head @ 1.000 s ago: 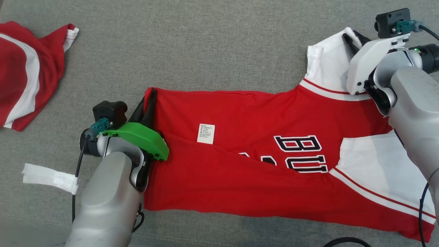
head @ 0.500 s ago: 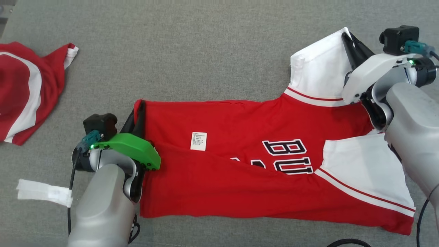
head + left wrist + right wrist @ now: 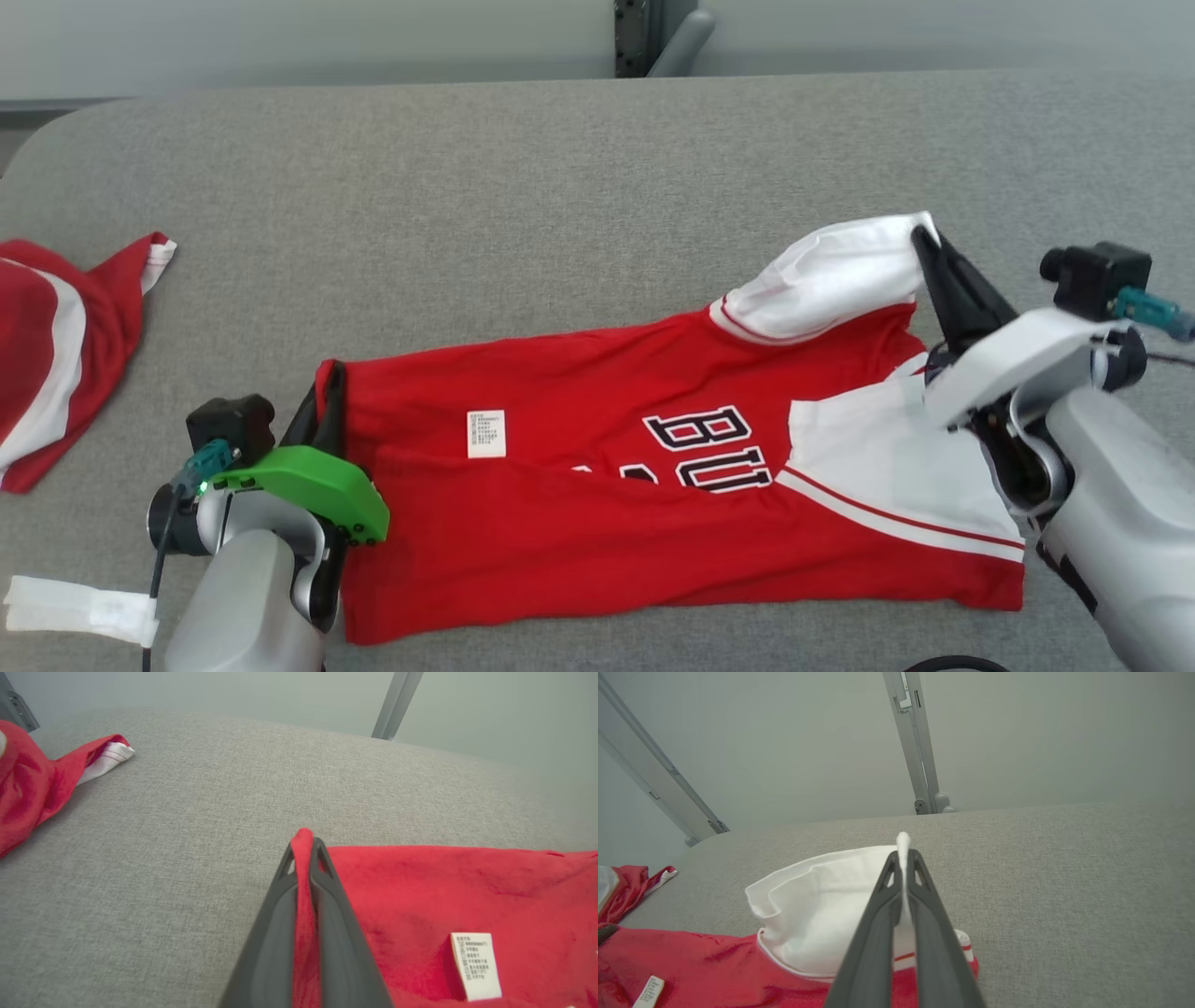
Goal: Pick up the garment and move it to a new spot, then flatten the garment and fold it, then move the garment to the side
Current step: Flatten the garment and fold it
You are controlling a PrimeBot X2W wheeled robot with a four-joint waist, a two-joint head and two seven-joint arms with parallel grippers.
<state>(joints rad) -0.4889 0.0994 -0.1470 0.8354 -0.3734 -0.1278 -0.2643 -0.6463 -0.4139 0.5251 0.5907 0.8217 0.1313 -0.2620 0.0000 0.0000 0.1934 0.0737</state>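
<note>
The garment (image 3: 579,523) is a red jersey with white sleeves and black lettering, spread across the grey table. My left gripper (image 3: 327,397) is shut on its red hem corner at the left end; in the left wrist view the red cloth (image 3: 303,891) is pinched between the two dark fingers (image 3: 271,933). My right gripper (image 3: 924,245) is shut on the white sleeve (image 3: 831,271) at the far right and holds it lifted off the table. In the right wrist view the white sleeve (image 3: 822,905) bulges left of the closed fingers (image 3: 934,933). A white label (image 3: 486,434) shows on the red cloth.
A second red and white garment (image 3: 56,345) lies bunched at the table's left edge. A strip of white tape (image 3: 79,609) sits near the front left corner. A metal post (image 3: 644,37) stands behind the far edge of the grey table (image 3: 523,205).
My right gripper has closed on the white sleeve and lifted it. The head camera has tilted up, so the whole scene sits lower in the picture.
</note>
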